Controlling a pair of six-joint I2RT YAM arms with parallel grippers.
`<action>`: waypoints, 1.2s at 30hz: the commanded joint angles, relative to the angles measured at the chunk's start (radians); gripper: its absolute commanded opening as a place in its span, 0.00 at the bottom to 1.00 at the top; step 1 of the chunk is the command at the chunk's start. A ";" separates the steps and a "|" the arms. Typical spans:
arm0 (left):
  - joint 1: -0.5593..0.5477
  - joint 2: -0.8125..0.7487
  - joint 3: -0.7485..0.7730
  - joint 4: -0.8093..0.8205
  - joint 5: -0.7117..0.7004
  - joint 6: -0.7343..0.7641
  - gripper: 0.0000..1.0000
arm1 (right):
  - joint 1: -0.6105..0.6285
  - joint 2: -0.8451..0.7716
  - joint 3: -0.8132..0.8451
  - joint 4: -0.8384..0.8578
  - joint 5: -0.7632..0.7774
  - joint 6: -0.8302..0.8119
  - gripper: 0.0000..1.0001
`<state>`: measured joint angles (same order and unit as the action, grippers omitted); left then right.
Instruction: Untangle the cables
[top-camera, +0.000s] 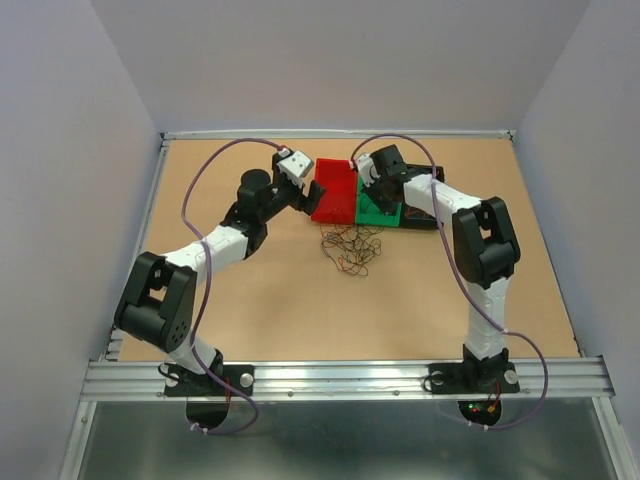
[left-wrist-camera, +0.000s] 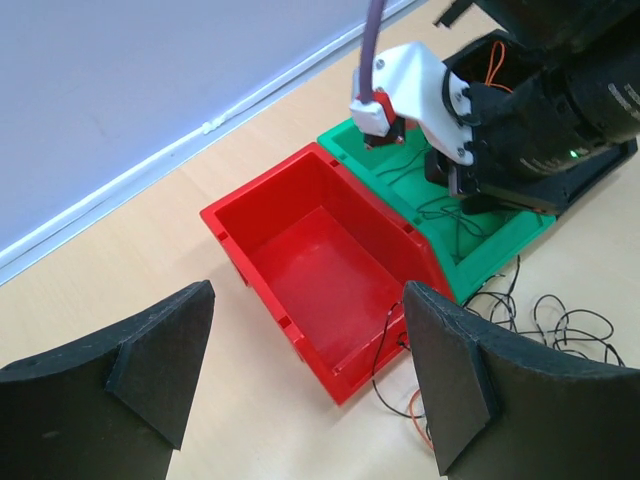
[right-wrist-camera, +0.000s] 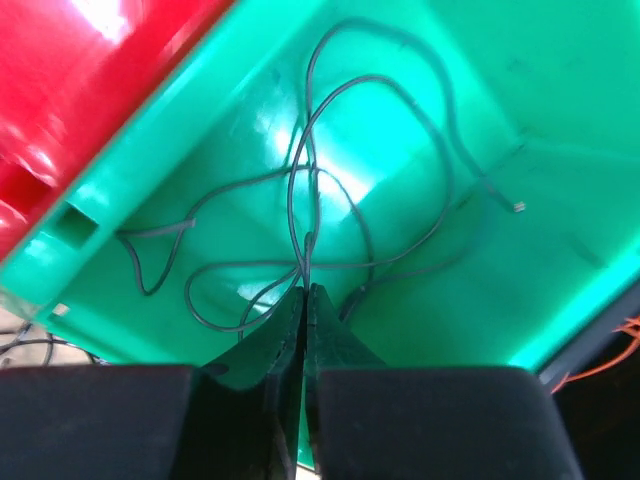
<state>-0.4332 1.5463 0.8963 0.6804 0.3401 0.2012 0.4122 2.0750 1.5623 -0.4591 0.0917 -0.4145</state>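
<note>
Top view, with both wrist views. The left gripper hovers above the desk at 9 o'clock of the red bin. Its jaws are released and spread wide, with nothing between them. In the left wrist view the red bin's floor is bare.

A loose tangle of cables lies on the desk at 6 o'clock of the bins, and black and orange strands show in it. In the left wrist view one strand reaches the near corner of the red bin.

The green bin touches the red bin at its 3 o'clock side. Dark strands lie looped on its floor. The right gripper reaches down into this bin. Its jaws are clenched, and one looped strand runs straight into the seam between their tips, so they grasp it.

The black bin stands at 3 o'clock of the green one, partly hidden by the right arm. Orange strands show inside it.
</note>
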 joint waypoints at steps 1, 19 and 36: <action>-0.025 -0.028 0.012 0.031 0.010 0.029 0.88 | -0.003 -0.064 0.114 -0.013 -0.075 0.057 0.09; -0.223 0.193 0.128 -0.215 -0.131 0.354 0.89 | -0.003 -0.262 -0.024 0.074 -0.129 0.134 0.64; -0.265 0.406 0.404 -0.684 -0.024 0.415 0.70 | -0.041 -0.294 -0.077 0.148 -0.116 0.169 0.67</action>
<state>-0.6739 1.9163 1.2171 0.1505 0.2661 0.5850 0.3790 1.8172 1.5078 -0.3721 -0.0227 -0.2615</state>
